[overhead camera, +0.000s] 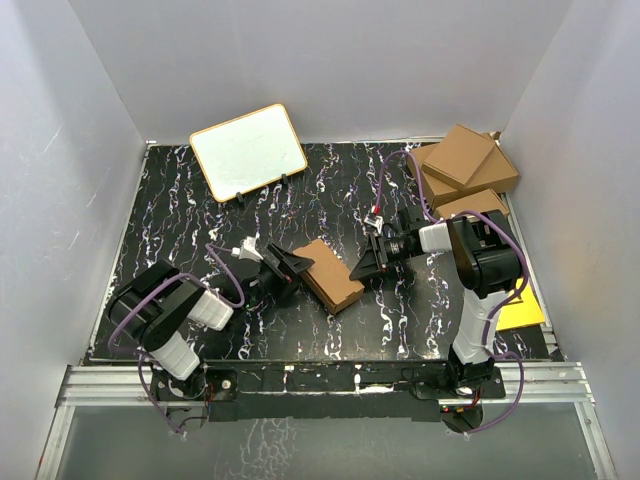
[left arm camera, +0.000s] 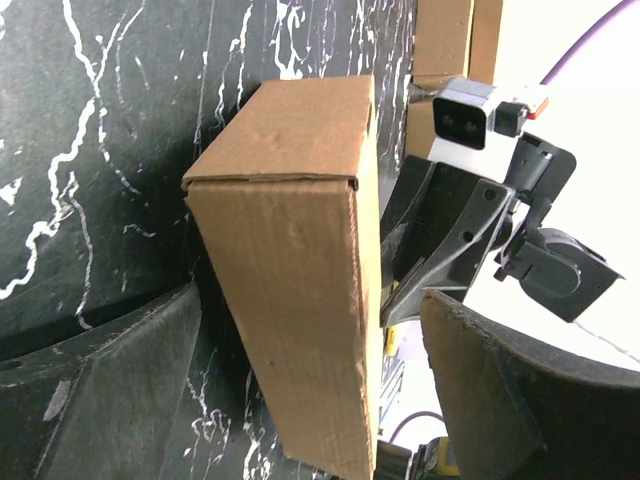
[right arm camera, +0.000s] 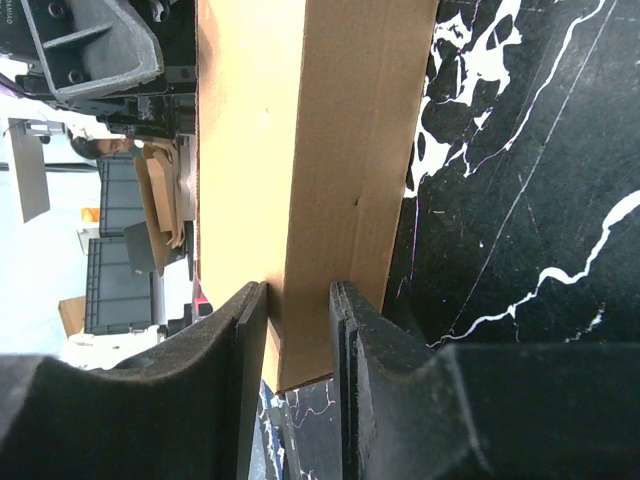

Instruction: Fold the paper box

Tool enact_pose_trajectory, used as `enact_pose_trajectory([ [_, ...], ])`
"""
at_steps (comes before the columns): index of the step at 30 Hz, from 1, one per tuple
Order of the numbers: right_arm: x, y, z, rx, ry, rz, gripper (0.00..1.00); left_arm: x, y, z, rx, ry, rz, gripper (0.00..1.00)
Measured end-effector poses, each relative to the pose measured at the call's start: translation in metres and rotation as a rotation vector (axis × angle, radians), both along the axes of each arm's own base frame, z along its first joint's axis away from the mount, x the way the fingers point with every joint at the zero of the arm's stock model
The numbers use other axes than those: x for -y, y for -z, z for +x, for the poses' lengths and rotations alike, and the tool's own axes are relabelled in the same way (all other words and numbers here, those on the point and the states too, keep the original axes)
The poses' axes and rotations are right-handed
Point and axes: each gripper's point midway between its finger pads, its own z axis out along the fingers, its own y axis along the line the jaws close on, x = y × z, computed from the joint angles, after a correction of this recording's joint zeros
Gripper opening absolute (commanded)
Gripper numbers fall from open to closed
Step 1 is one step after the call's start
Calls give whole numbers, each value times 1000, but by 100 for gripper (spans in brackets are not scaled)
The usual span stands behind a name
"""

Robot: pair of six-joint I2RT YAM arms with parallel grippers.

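Brown cardboard forms the paper box [overhead camera: 328,275], a closed rectangular carton. It rests on the black, white-veined table [overhead camera: 200,220] about midway between the left and right edges, closer to the near edge than to the far edge, with its long sides set diagonally to those edges.

Left gripper [overhead camera: 300,268]: positioned at the box's left end with the jaws wide. In the left wrist view the two fingers [left arm camera: 120,380] stand on either side of the carton with clear space between each finger and the cardboard.

Right gripper [overhead camera: 365,265]: positioned at the box's right end with the jaws narrow. In the right wrist view cardboard fills the slim gap between the fingers [right arm camera: 250,380] and both fingers meet it, so a corner edge of the box is pinched. How firmly it is pinched cannot be determined.

Other items on the table:
- Whiteboard [overhead camera: 247,150] with a wooden frame, propped at the far edge, left of centre.
- Three larger brown cartons [overhead camera: 465,165], stacked at the far right corner.
- Yellow sheet [overhead camera: 520,312], at the right edge, partly hidden by the right arm.
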Motion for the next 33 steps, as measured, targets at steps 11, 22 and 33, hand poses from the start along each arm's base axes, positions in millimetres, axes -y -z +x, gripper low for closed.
enact_pose_trajectory([
  [11, 1, -1, 0, -8, 2, 9, 33, 14, 1, 14, 13, -12, -22, 50],
  [22, 2, 3, 3, 19, 3, -14, 58, 18, -4, 18, 20, -5, -19, 34],
  [33, 9, -22, 16, 181, -10, -31, 61, -8, -45, 10, 85, 5, 69, 32],
])
